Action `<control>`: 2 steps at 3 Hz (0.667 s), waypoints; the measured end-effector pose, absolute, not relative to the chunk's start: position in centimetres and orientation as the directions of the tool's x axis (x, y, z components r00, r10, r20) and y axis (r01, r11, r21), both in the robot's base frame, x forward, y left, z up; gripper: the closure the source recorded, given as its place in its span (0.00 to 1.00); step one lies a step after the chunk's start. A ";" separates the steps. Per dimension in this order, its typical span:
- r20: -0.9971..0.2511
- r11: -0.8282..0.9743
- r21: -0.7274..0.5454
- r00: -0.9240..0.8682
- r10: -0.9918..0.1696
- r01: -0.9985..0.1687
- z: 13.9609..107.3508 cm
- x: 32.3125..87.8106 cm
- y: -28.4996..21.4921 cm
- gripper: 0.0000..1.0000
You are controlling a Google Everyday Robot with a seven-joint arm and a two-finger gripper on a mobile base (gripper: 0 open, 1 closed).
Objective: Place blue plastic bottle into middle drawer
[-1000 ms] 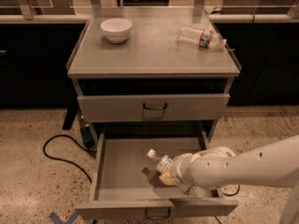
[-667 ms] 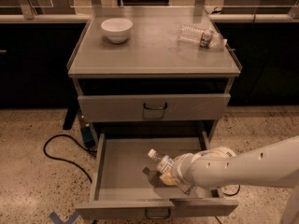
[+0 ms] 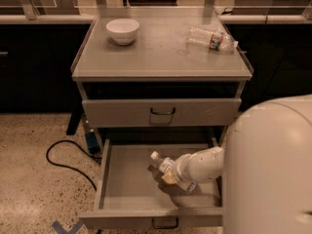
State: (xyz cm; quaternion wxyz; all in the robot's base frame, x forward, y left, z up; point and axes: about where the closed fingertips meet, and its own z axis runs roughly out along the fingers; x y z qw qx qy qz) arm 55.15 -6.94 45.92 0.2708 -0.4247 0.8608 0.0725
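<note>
over the open middle drawer (image 3: 126, 180), end effector (image 3: 176, 176) grips blue plastic bottle (image 3: 165, 165); placing step, next we lower and release.

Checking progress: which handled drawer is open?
The middle drawer, the lower one, pulled out with the gripper and blue plastic bottle inside; the upper drawer is shut.

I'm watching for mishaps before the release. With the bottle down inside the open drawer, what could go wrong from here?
The blue plastic bottle is tilted, cap up, at the tool inside the open middle drawer. If it is let go like this, it may topple and roll. The arm crosses the drawer's right side, so pulling back low might catch the wall and jolt the drawer.
</note>
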 end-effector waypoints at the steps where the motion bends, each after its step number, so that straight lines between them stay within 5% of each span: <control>1: -0.512 0.609 -0.093 -0.487 -0.707 -0.787 41.8 57.3 -4.9 1.00; 2: -0.497 0.584 -0.054 -0.486 -0.719 -0.810 38.3 57.3 -3.3 1.00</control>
